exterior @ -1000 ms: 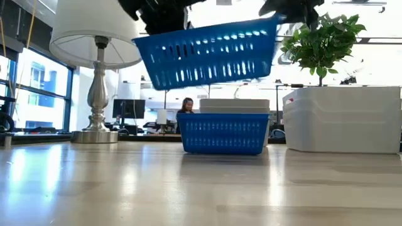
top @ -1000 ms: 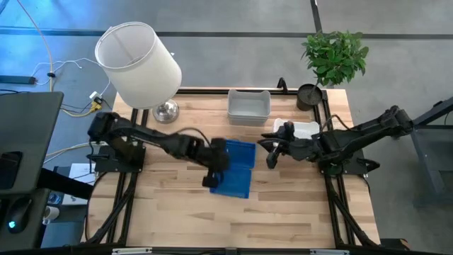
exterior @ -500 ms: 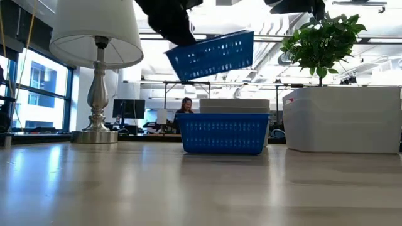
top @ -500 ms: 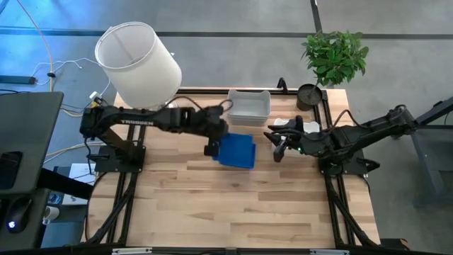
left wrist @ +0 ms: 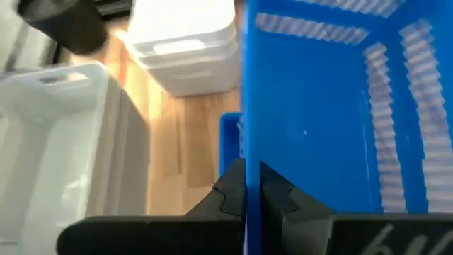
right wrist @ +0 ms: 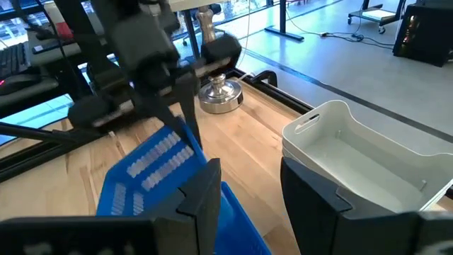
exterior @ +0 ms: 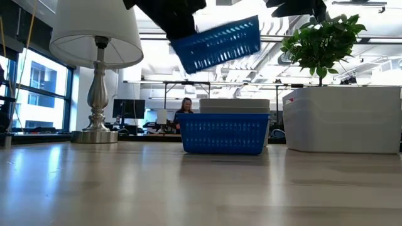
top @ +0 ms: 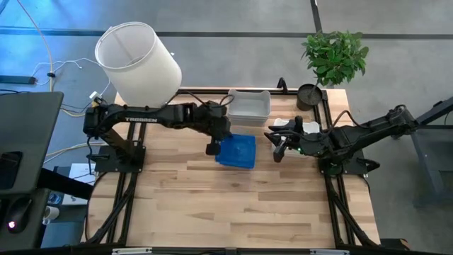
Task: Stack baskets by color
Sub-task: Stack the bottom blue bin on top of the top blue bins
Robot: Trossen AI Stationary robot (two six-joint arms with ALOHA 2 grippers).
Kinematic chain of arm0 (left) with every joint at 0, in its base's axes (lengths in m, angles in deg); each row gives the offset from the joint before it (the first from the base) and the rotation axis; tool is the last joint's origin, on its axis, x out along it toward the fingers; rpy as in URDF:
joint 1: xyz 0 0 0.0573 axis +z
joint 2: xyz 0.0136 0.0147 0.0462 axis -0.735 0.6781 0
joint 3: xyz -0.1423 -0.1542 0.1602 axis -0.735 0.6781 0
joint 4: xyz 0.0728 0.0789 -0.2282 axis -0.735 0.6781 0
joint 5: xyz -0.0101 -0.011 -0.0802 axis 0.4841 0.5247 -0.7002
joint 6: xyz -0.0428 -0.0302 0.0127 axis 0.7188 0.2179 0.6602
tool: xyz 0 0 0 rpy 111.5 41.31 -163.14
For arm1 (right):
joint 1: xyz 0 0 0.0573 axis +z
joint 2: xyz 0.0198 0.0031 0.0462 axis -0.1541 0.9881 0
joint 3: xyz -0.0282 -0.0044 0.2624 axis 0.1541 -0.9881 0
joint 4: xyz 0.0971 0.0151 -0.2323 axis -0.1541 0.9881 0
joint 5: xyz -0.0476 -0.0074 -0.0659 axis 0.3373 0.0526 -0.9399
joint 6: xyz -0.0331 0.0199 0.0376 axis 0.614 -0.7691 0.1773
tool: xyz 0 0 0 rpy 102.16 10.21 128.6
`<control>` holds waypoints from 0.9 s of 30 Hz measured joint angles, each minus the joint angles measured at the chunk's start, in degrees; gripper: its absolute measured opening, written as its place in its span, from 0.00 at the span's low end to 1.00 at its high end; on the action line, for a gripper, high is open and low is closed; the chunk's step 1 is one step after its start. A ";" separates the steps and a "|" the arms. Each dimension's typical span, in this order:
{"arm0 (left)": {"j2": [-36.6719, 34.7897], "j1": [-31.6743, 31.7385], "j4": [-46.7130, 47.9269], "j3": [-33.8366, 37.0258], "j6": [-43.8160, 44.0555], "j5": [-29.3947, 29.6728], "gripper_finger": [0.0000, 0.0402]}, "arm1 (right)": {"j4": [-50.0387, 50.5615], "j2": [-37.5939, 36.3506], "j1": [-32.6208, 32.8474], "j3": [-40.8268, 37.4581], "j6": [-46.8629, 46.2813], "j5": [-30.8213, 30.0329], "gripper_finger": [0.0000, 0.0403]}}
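- Now the left gripper (top: 214, 145), clamped on one wall of a blue basket (exterior: 218, 43), holds it tilted in the air over a second blue basket (exterior: 224, 133) that sits on the table (top: 212, 205) near the middle of its far half.
- The right gripper (top: 277, 145) hovers beside them, jaws partly apart and holding nothing.
- White baskets (top: 301, 129) sit stacked by the table's right edge; a light grey basket (top: 249, 105) rests at the far edge.
- Risk, by my reading: released at this tilt, the carried basket could catch the lower rim and tip off instead of nesting.
- The grip on a single thin wall may also slip.
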 joint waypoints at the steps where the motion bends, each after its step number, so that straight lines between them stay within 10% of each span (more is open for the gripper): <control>1: 0.40 -0.09 0.17 0.00 0.02 -0.14 0.00 | 0.02 0.00 0.00 0.00 0.00 0.02 0.33; 27: 12.20 1.42 -2.80 0.02 0.02 -1.54 0.00 | 0.99 0.00 0.04 0.00 -0.26 1.72 0.33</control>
